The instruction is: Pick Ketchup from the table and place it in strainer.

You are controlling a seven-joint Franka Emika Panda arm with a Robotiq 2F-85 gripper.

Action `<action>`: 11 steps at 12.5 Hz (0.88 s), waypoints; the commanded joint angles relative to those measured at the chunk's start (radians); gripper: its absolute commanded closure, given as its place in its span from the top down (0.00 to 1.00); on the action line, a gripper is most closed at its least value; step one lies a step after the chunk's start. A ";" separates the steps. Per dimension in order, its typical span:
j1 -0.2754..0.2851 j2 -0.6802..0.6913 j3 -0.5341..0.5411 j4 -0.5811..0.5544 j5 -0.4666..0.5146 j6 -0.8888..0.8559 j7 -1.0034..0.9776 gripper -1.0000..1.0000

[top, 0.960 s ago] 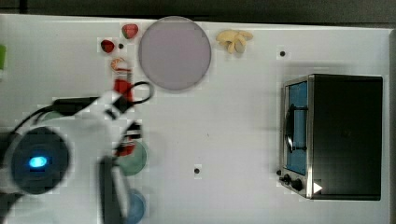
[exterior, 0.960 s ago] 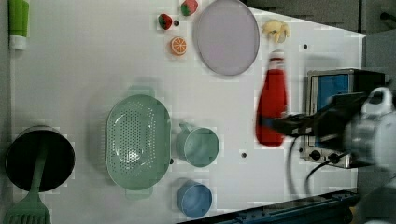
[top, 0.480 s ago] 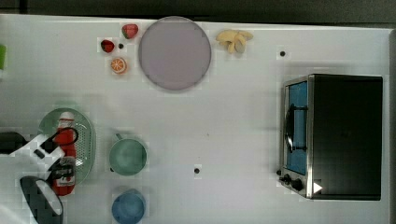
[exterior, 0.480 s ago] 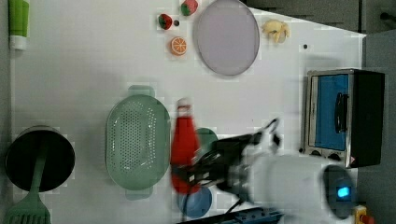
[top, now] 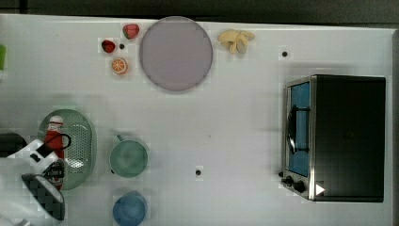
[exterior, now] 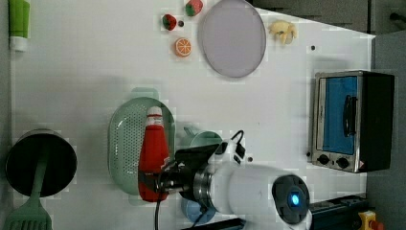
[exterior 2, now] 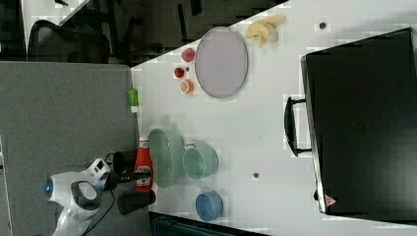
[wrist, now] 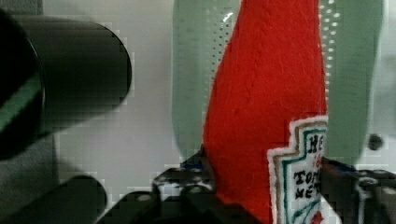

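**Gripper carrying the Ketchup over the strainer**

Gripper (exterior: 154, 184) pinching the Ketchup (exterior: 153, 151) by its base end, fingers either side of the label, and I've got it lined up along the strainer (exterior: 125, 143). The bottle's cap points toward the strainer's far rim; the green mug (exterior: 198, 140) sits just beside the strainer, the black pot (exterior: 40, 163) on its other side. I'd call this the placing step, nearly finished. Whether the bottle already rests on the perforated bottom, I can't tell. Next: ease down, spread the fingers, lift clear without dragging it out.
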 commanded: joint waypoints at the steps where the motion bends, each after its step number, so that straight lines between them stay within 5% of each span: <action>1: -0.034 0.074 -0.023 0.009 -0.016 0.053 0.098 0.89; 2: -0.030 0.103 -0.023 0.009 -0.019 0.064 0.099 1.00; 6: -0.039 0.080 -0.023 0.013 -0.017 0.086 0.114 1.00; 11: -0.151 -0.112 -0.032 0.019 0.007 0.025 0.120 1.00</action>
